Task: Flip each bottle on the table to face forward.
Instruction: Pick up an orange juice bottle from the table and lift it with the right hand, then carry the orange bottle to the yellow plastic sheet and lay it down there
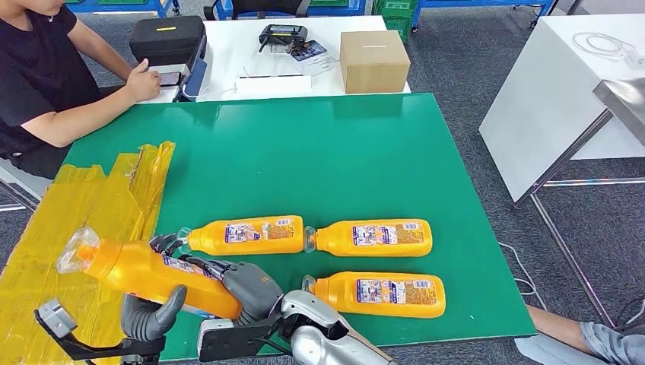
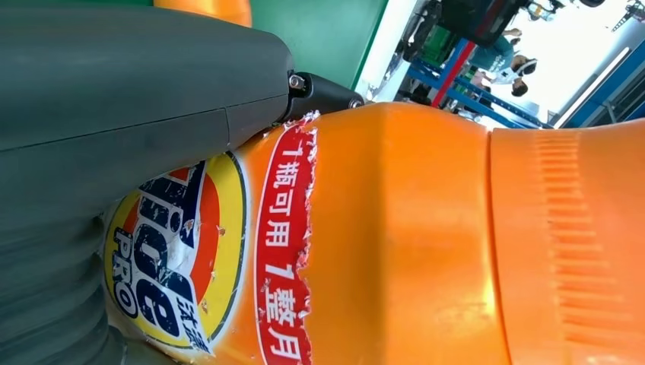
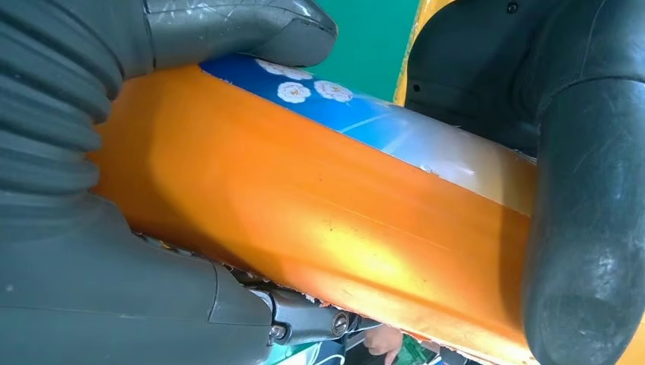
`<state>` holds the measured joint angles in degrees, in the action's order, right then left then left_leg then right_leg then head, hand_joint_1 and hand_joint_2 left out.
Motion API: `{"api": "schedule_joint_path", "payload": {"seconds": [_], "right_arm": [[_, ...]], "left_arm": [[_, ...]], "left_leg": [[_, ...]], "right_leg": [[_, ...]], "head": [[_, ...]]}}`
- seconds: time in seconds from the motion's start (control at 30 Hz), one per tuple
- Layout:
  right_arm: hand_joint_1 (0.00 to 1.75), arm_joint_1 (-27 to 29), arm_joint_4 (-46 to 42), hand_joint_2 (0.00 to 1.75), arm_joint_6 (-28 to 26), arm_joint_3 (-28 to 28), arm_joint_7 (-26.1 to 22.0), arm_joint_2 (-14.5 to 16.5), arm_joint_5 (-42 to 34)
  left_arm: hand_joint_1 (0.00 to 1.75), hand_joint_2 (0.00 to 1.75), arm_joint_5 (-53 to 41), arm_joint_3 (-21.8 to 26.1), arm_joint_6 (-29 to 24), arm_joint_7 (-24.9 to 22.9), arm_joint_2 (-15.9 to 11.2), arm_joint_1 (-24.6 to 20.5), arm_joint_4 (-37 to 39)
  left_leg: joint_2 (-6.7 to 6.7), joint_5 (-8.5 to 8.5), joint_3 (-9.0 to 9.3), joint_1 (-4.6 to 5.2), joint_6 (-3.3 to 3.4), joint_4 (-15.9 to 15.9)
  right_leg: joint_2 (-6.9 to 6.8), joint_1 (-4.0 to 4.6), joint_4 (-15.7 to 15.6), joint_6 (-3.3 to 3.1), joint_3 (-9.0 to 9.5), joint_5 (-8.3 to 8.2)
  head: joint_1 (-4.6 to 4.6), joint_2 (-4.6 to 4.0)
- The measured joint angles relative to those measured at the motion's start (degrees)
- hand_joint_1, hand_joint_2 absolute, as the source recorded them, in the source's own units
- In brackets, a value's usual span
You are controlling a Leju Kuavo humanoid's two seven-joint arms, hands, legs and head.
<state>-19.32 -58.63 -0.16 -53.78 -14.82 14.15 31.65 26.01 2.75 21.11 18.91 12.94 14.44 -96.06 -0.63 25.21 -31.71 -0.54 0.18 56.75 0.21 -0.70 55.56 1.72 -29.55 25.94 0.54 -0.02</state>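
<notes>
An orange detergent bottle is lifted over the table's near left corner, its clear cap pointing left. Both hands hold it. My left hand grips it from below, thumb on the near side. My right hand grips its base end. The left wrist view shows the bottle's front logo label beside my left hand's thumb. In the right wrist view my right hand wraps the orange body. Three more orange bottles lie on the green table, small-print labels up.
Crumpled yellow sheeting covers the table's left edge. A person in black sits at the far left. Behind the green table a white desk carries a cardboard box and a black case. Another white table stands to the right.
</notes>
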Motion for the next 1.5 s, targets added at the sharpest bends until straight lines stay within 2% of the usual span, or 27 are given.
{"api": "schedule_joint_path", "payload": {"seconds": [0.53, 0.67, 0.83, 0.97, 1.27, 1.4, 1.5], "right_arm": [[1.73, -0.1, 1.0, 1.75, -1.7, -0.7, 0.7, 0.4, -0.1], [0.00, -0.5, 1.2, 1.75, -4.0, 0.0, 2.5, 0.3, 0.0], [0.00, -2.4, 1.9, 1.75, -5.7, 4.5, 5.3, -0.2, -0.9], [0.00, -3.8, 2.1, 0.00, -5.9, 8.1, 5.6, -1.0, -1.3], [0.00, -5.0, 1.5, 0.00, -4.4, 13.7, 6.6, -3.0, -2.8], [0.00, -6.6, 1.6, 0.00, -2.6, 15.2, 7.4, -4.1, -2.7], [0.00, -8.1, 2.2, 0.00, -1.0, 15.5, 7.9, -4.9, -2.9]], "left_arm": [[1.75, 1.75, -0.1, 0.8, 0.5, 0.1, 0.4, 0.1, -0.1], [1.75, 1.75, -2.9, 0.8, -1.4, 1.0, 0.4, -0.9, -0.3], [1.75, 1.75, -13.8, 1.2, -9.3, 4.5, 0.4, -3.2, -0.9], [1.75, 1.75, -17.3, 2.2, -11.9, 5.7, 0.2, -4.3, -1.3], [1.75, 1.75, -40.2, 6.3, -28.2, 11.6, -0.6, -5.7, -1.4], [1.75, 1.75, -55.2, 8.5, -35.8, 12.8, -1.6, -6.6, -0.2], [1.75, 1.75, -68.3, 9.0, -42.7, 11.7, -2.7, -7.2, 1.7]], "left_leg": [[0.00, 0.00, -0.01, 0.00, 0.00, 0.0], [0.00, 0.00, -0.01, 0.00, 0.00, 0.0], [-0.03, -0.06, -0.02, 0.00, 0.00, 0.0], [-0.02, -0.07, -0.01, 0.00, -0.01, 0.0], [-0.02, -0.07, -0.06, 0.00, -0.01, 0.0], [-0.02, -0.08, -0.05, 0.00, -0.01, 0.0], [-0.02, -0.09, -0.05, 0.00, -0.01, 0.0]], "right_leg": [[0.00, 0.00, 0.0, 0.00, -0.02, 0.00], [0.00, 0.00, 0.0, 0.00, -0.02, 0.00], [-0.01, 0.00, 0.0, 0.05, 0.02, -0.04], [0.00, 0.00, 0.0, 0.06, 0.03, -0.06], [0.00, 0.00, 0.0, 0.07, -0.02, -0.06], [0.00, 0.00, 0.0, 0.07, -0.02, -0.06], [0.00, -0.01, 0.0, 0.07, -0.01, -0.07]], "head": [[0.00, 0.00], [0.00, 0.00], [-0.02, 0.00], [-0.01, 0.00], [-0.01, 0.00], [-0.01, 0.00], [-0.01, 0.00]]}}
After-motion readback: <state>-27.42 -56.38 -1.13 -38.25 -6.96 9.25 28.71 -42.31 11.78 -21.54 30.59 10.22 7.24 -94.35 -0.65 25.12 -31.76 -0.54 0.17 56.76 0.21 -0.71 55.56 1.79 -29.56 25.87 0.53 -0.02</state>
